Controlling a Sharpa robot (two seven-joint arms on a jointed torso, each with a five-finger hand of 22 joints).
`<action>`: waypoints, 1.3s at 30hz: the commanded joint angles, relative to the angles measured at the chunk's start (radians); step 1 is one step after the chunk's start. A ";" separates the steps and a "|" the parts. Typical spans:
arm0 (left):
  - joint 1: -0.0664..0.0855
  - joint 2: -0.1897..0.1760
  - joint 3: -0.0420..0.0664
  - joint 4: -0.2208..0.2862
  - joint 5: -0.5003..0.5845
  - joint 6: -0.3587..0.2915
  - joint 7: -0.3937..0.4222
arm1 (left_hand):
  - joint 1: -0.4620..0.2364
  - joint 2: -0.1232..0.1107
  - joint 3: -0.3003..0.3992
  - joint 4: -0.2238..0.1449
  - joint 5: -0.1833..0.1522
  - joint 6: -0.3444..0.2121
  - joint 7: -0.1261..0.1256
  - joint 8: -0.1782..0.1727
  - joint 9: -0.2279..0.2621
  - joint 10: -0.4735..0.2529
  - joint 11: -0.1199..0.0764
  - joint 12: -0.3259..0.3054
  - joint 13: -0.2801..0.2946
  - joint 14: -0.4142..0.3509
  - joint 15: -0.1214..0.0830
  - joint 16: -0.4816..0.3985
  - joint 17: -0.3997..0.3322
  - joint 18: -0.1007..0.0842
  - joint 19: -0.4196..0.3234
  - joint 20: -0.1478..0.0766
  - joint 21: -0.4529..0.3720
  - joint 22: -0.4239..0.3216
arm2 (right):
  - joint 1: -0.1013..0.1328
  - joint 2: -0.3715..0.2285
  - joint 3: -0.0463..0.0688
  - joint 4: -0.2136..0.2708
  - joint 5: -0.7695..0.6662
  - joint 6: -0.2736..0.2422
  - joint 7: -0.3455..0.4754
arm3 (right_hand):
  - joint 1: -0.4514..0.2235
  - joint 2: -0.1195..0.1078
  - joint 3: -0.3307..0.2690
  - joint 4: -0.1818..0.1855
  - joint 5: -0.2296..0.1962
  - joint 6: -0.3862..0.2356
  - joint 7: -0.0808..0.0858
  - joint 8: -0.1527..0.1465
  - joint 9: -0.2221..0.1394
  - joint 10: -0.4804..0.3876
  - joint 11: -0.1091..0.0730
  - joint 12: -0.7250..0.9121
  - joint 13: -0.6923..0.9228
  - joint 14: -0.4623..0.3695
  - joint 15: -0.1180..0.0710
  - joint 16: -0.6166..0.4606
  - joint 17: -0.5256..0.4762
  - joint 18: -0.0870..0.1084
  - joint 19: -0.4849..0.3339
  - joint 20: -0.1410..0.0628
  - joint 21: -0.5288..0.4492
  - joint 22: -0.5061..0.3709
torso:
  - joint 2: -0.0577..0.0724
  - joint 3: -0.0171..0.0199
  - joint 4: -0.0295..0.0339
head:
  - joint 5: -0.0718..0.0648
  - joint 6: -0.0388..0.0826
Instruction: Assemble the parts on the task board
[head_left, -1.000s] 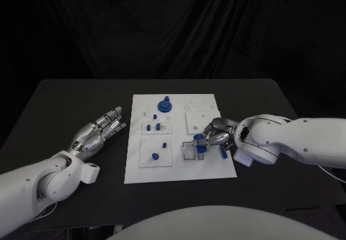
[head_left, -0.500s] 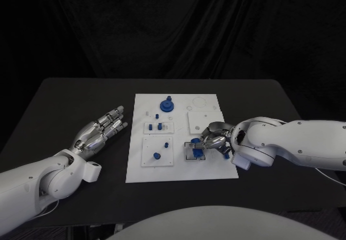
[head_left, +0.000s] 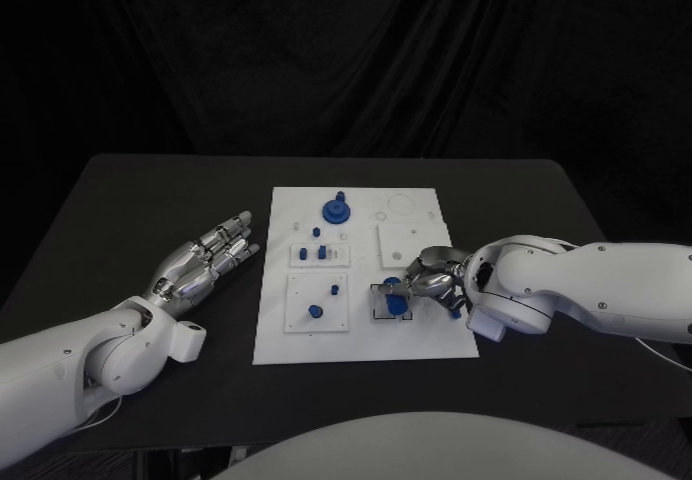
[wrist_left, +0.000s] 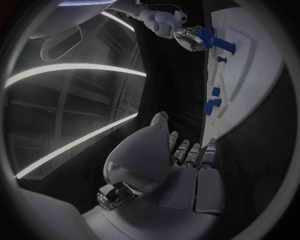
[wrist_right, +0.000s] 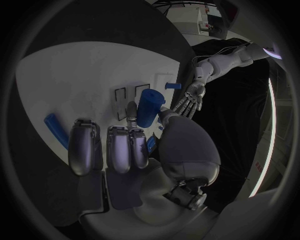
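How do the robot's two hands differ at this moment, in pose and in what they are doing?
The left hand is held above the bare black table beside the task board, fingers straight and apart, holding nothing. The right hand is over the board's near right part, fingers curled around a blue part. The left touches no part; the right holds its part at a dark-outlined slot. Both are silver hands on white arms.

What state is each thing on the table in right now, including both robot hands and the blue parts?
Left robot hand: open, fingers spread, beside the task board.
Right robot hand: pinching a blue cylinder over the board's near right fixture.
Blue gear: seated at the board's far end.
Small blue pegs: standing in the middle left plate.
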 joint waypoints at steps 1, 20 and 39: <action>-0.002 0.002 0.001 0.001 0.006 0.014 0.024 | 0.009 -0.001 -0.002 -0.005 0.004 0.004 0.004 0.003 0.001 0.001 0.008 0.004 0.000 0.000 0.006 -0.004 -0.001 0.010 0.001 0.008 -0.001 -0.001 | -0.002 0.002 0.000 -0.002 -0.022 0.023 -0.025 | -0.039 -0.007 -0.031 0.001 -0.065 -0.009 0.003 -0.002 -0.007 0.106 0.006 0.003 0.263 0.074 0.008 -0.003 0.087 -0.005 0.048 0.007 -0.005 0.208 | 0.000 0.0004 -0.0002 | 0.001 0.000; -0.007 0.002 0.001 -0.001 0.006 0.017 0.022 | 0.008 -0.001 -0.002 -0.005 0.004 0.004 0.004 0.003 0.001 0.001 0.008 0.004 0.000 0.000 0.007 -0.004 -0.001 0.010 0.001 0.008 -0.001 -0.001 | -0.003 -0.005 0.000 0.005 -0.059 -0.002 0.000 | -0.065 0.021 -0.146 -0.003 -0.079 -0.004 0.001 0.015 -0.021 0.106 0.004 0.003 0.263 0.074 0.007 0.002 0.092 -0.006 0.050 0.006 -0.003 0.209 | -0.001 0.0004 0.0004 | 0.008 0.000; -0.011 -0.009 0.001 0.010 0.006 0.002 0.022 | 0.008 -0.002 -0.002 -0.006 0.004 0.007 0.005 0.004 0.001 0.001 0.008 0.005 0.001 0.000 0.008 -0.004 -0.001 0.010 0.001 0.009 -0.001 0.000 | 0.080 -0.181 0.000 0.093 -0.255 0.045 -0.083 | 0.121 0.039 -0.211 -0.008 0.254 0.001 -0.002 0.028 -0.045 0.106 0.001 0.003 0.263 0.076 0.004 0.010 0.102 -0.011 0.058 0.003 0.019 0.216 | -0.002 0.0021 -0.0024 | 0.005 0.000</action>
